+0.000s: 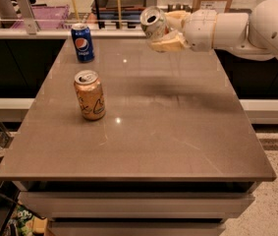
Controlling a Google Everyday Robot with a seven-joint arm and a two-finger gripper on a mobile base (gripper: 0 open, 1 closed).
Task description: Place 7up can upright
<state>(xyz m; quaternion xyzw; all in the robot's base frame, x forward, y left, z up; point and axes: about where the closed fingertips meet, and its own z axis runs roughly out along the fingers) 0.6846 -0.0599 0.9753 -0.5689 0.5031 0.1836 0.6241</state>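
The 7up can (153, 22), silvery with a silver top, is held tilted in the air above the far part of the grey table (143, 132), its top facing left towards the camera. My gripper (165, 31) reaches in from the right on a white arm and is shut on the can, with cream fingers (168, 43) above and below it.
A blue Pepsi can (83, 42) stands upright at the table's far left. An orange-gold can (89, 95) stands upright left of the middle. Behind the table are a rail and shelves with boxes. The white arm (256, 28) spans the far right.
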